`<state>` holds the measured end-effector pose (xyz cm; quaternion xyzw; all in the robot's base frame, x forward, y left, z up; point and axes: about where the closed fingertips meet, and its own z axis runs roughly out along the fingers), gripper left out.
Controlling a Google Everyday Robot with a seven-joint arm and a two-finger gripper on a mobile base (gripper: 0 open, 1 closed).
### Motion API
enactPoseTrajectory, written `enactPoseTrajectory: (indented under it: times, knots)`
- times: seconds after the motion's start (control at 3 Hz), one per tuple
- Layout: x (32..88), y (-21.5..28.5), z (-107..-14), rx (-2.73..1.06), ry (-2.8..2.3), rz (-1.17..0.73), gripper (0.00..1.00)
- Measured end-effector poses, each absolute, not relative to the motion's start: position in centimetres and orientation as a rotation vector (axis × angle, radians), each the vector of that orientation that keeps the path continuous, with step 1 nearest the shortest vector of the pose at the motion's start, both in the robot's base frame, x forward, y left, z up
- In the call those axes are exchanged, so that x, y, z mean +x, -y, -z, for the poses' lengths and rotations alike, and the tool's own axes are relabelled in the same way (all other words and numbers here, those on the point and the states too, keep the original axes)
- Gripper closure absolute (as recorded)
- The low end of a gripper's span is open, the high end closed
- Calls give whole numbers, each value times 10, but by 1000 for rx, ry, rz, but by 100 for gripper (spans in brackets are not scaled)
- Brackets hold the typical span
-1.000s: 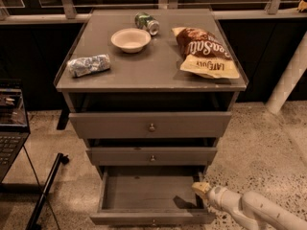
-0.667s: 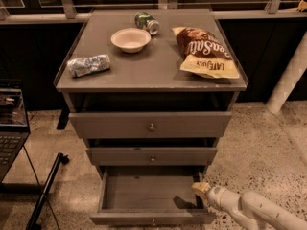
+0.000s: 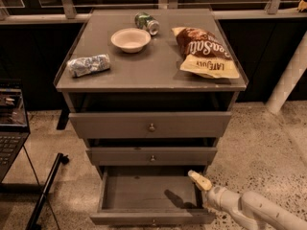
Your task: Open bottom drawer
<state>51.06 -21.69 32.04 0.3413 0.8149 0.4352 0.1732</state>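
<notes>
Seeing the bottom drawer (image 3: 144, 193) at 6 o'clock standing well out, I'd back the gripper (image 3: 199, 180), at its 3 o'clock rim, its opening I cannot tell, nothing visibly held, clear without nudging it shut.

Cabinet top (image 3: 158, 73): pale bowl (image 3: 130, 39) upright, rear left of centre. Green can (image 3: 147, 23) on its side just behind the bowl, apart from it. Chip bag (image 3: 206, 52) flat on the right side, its yellow end toward the front edge. Crumpled silvery wrapper (image 3: 88, 64) near the left edge, well apart from the bowl.

Top drawer (image 3: 192, 124) and middle drawer (image 3: 120, 155): flat fronts, one round knob each.

Laptop (image 3: 9, 128) at far left, partly cut off. Black stand leg (image 3: 45, 190) slants across the speckled floor (image 3: 259, 143). White pole (image 3: 288, 75) leans at right.

Gripper (image 3: 199, 180) low, at the cabinet's right front corner.
</notes>
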Motion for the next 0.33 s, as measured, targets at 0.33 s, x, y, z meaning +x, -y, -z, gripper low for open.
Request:
enactPoseTrajectory:
  times: [0.33]
  knots:
    - [511, 217, -320, 968, -2311, -1234, 0]
